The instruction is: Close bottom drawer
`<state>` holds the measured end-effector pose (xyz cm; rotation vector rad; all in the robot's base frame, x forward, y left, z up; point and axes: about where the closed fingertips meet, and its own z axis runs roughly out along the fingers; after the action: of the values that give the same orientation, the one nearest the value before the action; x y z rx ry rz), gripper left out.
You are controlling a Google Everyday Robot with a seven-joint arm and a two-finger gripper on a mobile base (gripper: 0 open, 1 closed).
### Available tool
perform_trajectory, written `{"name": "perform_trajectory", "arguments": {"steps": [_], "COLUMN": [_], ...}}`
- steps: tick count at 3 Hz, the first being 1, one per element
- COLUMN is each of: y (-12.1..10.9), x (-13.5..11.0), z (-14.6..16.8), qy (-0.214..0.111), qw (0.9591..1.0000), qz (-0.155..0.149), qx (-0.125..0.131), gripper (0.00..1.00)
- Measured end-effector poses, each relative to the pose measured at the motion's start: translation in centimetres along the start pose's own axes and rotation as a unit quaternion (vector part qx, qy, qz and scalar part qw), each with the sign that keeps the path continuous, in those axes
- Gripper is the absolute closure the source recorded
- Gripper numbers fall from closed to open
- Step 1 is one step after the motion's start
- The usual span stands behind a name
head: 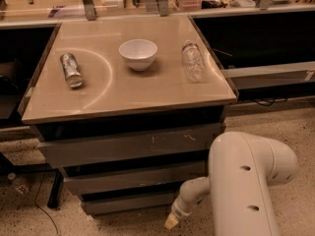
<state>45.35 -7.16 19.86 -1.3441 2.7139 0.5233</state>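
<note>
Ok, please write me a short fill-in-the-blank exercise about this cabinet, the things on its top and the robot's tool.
1. On the cabinet top, the white bowl stands between the metal can and the clear ____.
2. The metal can lies on its ____.
3. The cabinet has ____ grey drawers.
4. The tool hangs low by the front of the bottom drawer, toward the picture's ____ side.
Missing words: bottle; side; three; right.
</note>
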Motion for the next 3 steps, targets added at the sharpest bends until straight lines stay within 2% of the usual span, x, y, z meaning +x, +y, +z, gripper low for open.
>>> {"name": "perform_trajectory", "arguments": {"steps": [1, 2, 3], "y": [0.0, -1.0, -2.3], "x": [0.0, -0.9, -2.0], "z": [0.0, 0.0, -0.2], "qy": [0.000, -0.004, -0.008], "qw": [1.0000, 0.9998, 0.9985], "qz": [0.000, -0.001, -0.005], "qx": [0.000, 0.022, 0.054], "gripper": [0.64, 0.88, 1.00]}}
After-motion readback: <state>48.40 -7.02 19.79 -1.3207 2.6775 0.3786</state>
